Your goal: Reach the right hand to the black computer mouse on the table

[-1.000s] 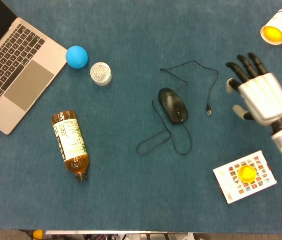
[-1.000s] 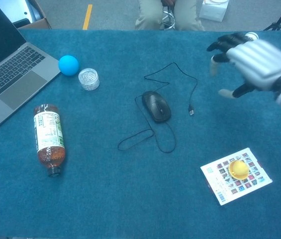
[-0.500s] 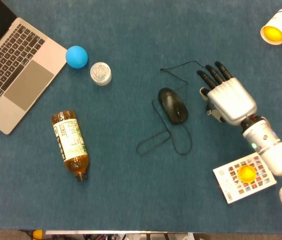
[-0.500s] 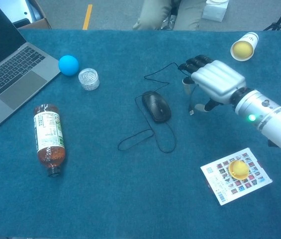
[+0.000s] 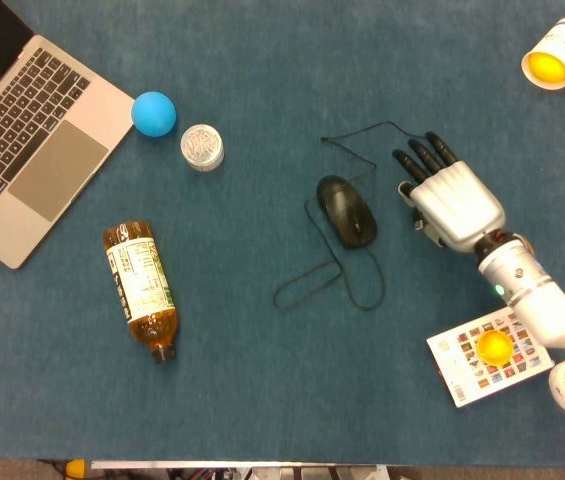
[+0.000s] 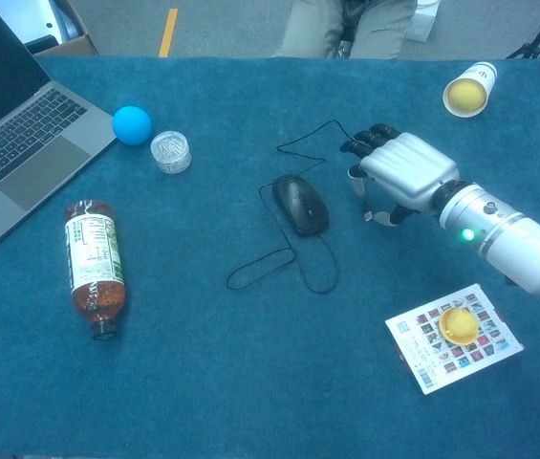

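The black computer mouse (image 5: 347, 210) (image 6: 301, 203) lies near the middle of the blue table, its thin black cable (image 5: 400, 130) (image 6: 270, 263) looping behind and in front of it. My right hand (image 5: 447, 200) (image 6: 399, 172) hovers low just to the right of the mouse, a short gap away, palm down with its black-tipped fingers apart and holding nothing. It sits over the cable's plug end, whose metal tip still shows by the thumb. My left hand is in neither view.
An open laptop (image 5: 32, 140) fills the far left, with a blue ball (image 5: 153, 113) and a small clear jar (image 5: 202, 147) beside it. A tea bottle (image 5: 142, 290) lies on its side front left. A tipped paper cup (image 5: 554, 55) is back right; a printed card with a yellow piece (image 5: 490, 352) front right.
My right hand has swept in from the far right and come down towards the table, ending just right of the mouse. Over the last half second it only edged slightly closer.
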